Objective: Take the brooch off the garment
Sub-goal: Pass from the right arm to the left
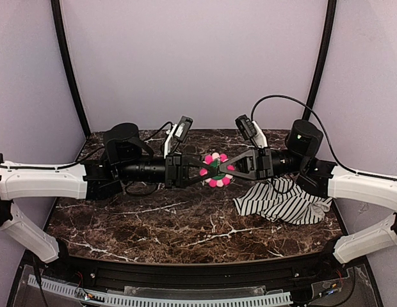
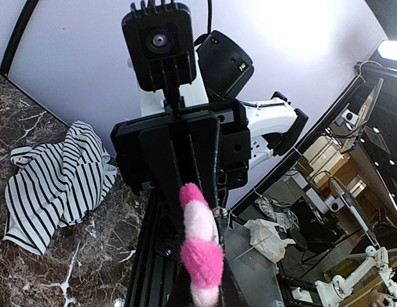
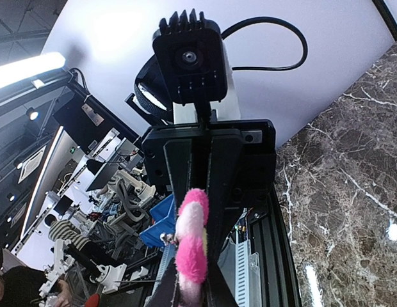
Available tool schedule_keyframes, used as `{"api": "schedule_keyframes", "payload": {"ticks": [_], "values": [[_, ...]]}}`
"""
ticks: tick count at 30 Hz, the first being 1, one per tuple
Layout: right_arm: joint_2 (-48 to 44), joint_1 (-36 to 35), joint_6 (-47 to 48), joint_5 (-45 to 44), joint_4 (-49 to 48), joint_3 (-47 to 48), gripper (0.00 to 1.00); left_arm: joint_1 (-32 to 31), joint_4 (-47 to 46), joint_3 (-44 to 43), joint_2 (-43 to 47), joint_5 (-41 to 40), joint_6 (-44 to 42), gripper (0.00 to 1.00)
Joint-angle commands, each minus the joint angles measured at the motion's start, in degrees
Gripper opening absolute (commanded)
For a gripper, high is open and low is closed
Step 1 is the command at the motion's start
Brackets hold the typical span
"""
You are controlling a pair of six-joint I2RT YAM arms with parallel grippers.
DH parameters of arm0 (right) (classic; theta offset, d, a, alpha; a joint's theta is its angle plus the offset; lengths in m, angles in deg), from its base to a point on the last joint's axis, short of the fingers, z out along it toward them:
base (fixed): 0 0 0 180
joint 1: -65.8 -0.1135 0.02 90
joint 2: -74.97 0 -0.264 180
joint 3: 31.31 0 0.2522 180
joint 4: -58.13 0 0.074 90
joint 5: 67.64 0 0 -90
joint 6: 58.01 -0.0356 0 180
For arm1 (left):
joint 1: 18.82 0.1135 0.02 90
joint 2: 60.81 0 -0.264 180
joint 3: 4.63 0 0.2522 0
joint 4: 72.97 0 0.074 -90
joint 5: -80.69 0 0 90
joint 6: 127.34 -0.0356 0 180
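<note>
The brooch (image 1: 216, 169), a pink and white flower with a dark green centre, hangs in the air above the table's middle, clear of the garment. My left gripper (image 1: 207, 170) and right gripper (image 1: 225, 167) meet tip to tip and both pinch it. In the left wrist view the brooch (image 2: 200, 246) shows edge-on between my left gripper's (image 2: 202, 291) jaws. The right wrist view shows it (image 3: 192, 246) edge-on in my right gripper (image 3: 191, 289). The garment (image 1: 282, 201), white with black stripes, lies crumpled on the table at the right, also in the left wrist view (image 2: 51, 185).
The dark marble table (image 1: 153, 224) has a black rail (image 1: 186, 275) along its near edge. Pale walls close the back and sides. Cables run over the right arm (image 1: 275, 102).
</note>
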Motion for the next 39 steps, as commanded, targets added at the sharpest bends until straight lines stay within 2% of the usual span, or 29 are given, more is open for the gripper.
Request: {"api": "schedule_keyframes", "payload": {"ticks": [1,5,8,12,17,24,28,33,39], "values": [[-2.29,0.63,1.36,-2.93,1.53,-0.36,0.18,0.22,0.77,-0.38,0.35,-1.59,-0.21,0.01],[-3.96,3.50,3.06,-4.88,1.33,-2.12,0.42,1.48,3.28,-2.06,-0.61,-0.09,0.35,0.01],[-4.89,6.68,3.81,-5.38,-0.43,-4.53,0.54,2.87,2.61,-2.62,-1.41,4.39,0.82,0.01],[-5.08,7.36,8.72,-6.01,-1.38,-7.93,0.67,7.03,-0.10,-2.89,-2.53,11.73,0.55,0.01],[-6.81,6.17,18.38,-11.15,1.85,-8.84,0.73,11.17,-0.23,-5.03,-5.49,23.03,-2.78,0.01],[-6.51,-0.99,27.05,-21.32,5.70,-6.30,0.77,13.25,-0.40,-5.49,-7.94,28.02,-8.68,0.01],[-3.14,-6.45,30.22,-26.55,7.51,-3.68,0.77,13.71,-1.06,-4.80,-8.50,30.30,-8.17,0.01],[-0.43,-8.35,31.57,-27.51,7.58,-2.86,0.70,13.72,-7.36,-2.34,-8.16,31.07,-3.64,0.01],[1.37,-9.38,32.87,-27.04,9.46,-0.12,0.59,13.77,-9.15,-2.09,-9.12,32.01,-2.16,0.01]]}}
